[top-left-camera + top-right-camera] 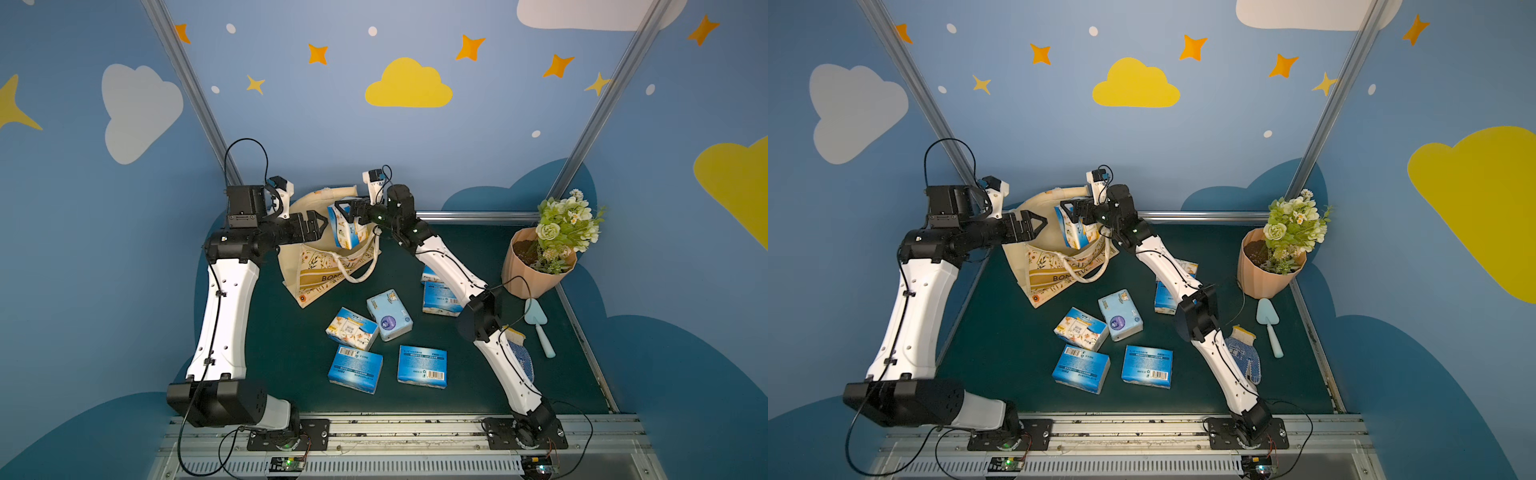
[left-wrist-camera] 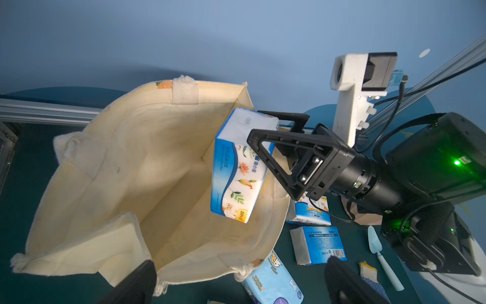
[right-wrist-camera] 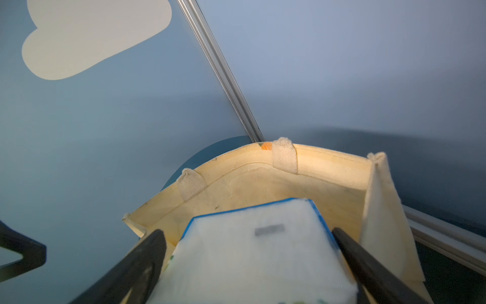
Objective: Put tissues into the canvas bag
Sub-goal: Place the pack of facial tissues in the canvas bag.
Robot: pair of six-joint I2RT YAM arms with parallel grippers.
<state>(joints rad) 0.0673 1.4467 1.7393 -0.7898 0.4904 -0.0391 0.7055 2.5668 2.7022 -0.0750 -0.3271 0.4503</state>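
On the dark green table we see the cream canvas bag standing open at the far left, and our left gripper hovers just beside its left rim, fingers spread apart and empty. Our right gripper is clamped, jaws wide, on a floral tissue pack that hangs tilted over the bag's open mouth. Nearer to us, loose on the table, lie the left barcode pack, the right barcode pack, the pale blue pack with its purple circle and a second floral pack, while two more packs sit partly under the right arm.
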